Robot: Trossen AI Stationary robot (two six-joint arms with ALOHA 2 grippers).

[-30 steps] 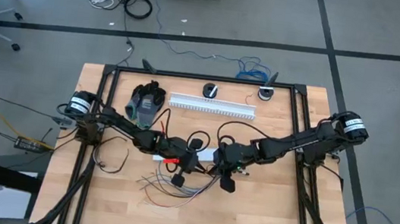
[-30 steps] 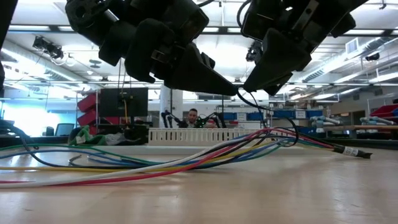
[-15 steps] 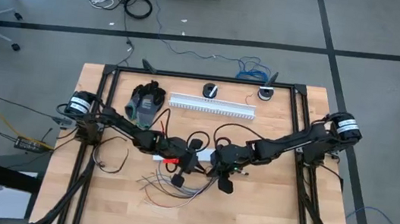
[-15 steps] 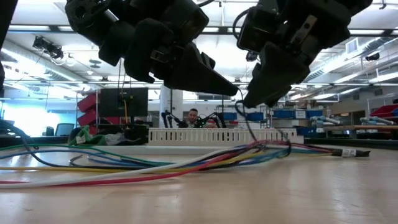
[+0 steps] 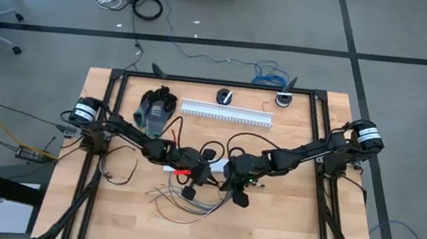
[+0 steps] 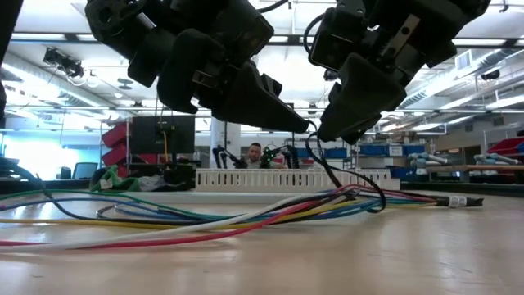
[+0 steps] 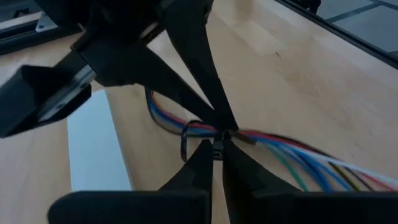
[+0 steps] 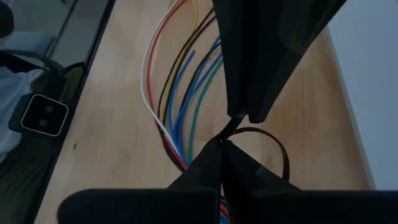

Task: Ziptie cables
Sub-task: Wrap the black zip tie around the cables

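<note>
Where the two arms meet at mid-desk, the cables point(image 6: 205, 223) fan out as thin red, white, blue, green, yellow and black strands, gathered at one end through a black ziptie loop point(image 8: 264, 146). Left tool point(image 7: 214, 146) and right tool point(image 8: 222, 142) are both closed, tip to tip, each pinching the ziptie. Behind stand a white slotted duct point(image 5: 226, 114), a dark glove point(image 5: 155, 106) and a white sheet point(image 7: 96, 146). Beyond the wooden desk point(image 5: 282, 226), a person sits in a workshop.
</note>
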